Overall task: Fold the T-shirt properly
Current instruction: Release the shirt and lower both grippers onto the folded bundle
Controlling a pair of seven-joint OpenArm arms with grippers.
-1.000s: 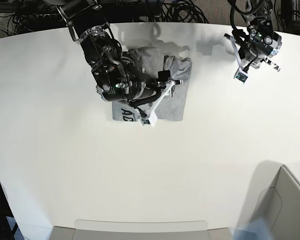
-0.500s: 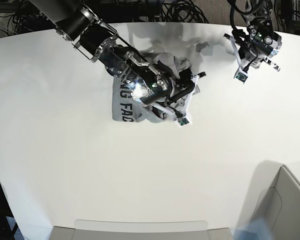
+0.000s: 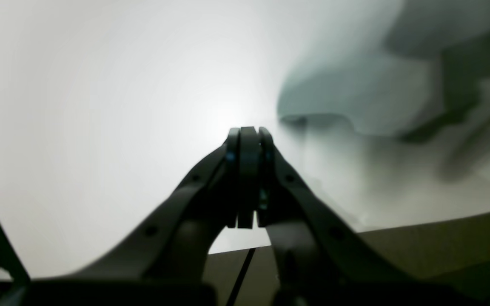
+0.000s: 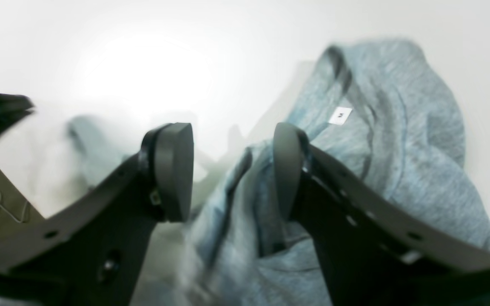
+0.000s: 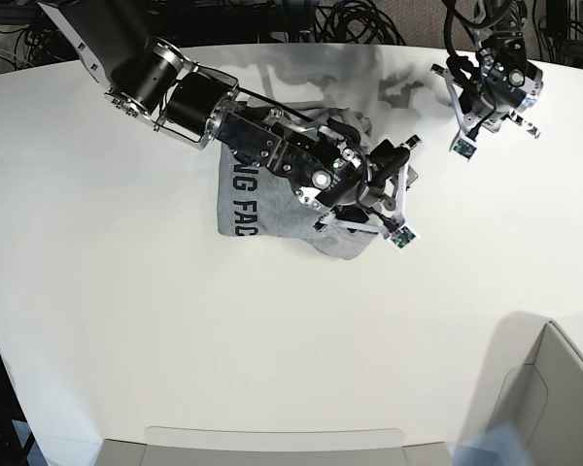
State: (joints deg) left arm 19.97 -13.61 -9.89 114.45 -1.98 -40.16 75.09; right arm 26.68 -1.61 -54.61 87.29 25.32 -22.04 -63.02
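Note:
The light grey T-shirt (image 5: 241,199) lies crumpled on the white table (image 5: 126,320), black lettering showing on its left part. My right gripper (image 5: 406,190) reaches across it to its right edge. In the right wrist view the right gripper (image 4: 230,170) is open, and the T-shirt (image 4: 402,140), with its small white neck label up, lies under and beyond the jaws. No fabric is pinched between the fingers (image 4: 172,170). My left gripper (image 5: 476,121) hangs at the table's far right, away from the shirt. In the left wrist view the left gripper (image 3: 247,134) is shut and empty.
A grey open box (image 5: 554,388) stands at the near right corner of the table. Dark cables (image 5: 350,19) run behind the far edge. A low tray edge (image 5: 272,442) shows at the front middle.
My right arm has swept to the right across the shirt, from its left half to its right edge, uncovering the lettering. The fabric's right part has spread toward the front. The left arm has barely moved.

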